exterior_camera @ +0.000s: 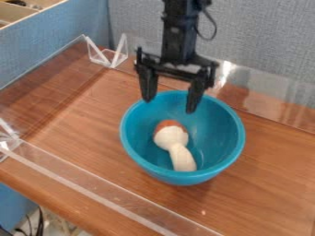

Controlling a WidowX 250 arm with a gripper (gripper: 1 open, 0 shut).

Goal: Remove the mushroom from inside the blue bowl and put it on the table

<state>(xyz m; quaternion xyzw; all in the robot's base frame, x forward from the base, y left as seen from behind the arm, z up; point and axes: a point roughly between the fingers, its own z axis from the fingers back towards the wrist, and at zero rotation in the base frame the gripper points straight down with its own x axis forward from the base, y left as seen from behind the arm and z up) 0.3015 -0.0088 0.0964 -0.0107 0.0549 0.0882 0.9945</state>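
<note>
The blue bowl (209,157) stands on the wood-grain table (87,120), right of centre. Inside it lies the mushroom (174,143) on its side, orange-red cap toward the back left, cream stem pointing to the front right. My gripper (174,95) hangs just above the bowl's back rim, open, its two black fingers pointing down and spread wide. One fingertip is over the left part of the rim and the other reaches just into the bowl's back. Nothing is between the fingers, and they are apart from the mushroom.
Low clear acrylic walls (74,180) edge the table at the front, left and back. A blue partition (62,46) rises behind on the left. Bare tabletop lies to the left of the bowl.
</note>
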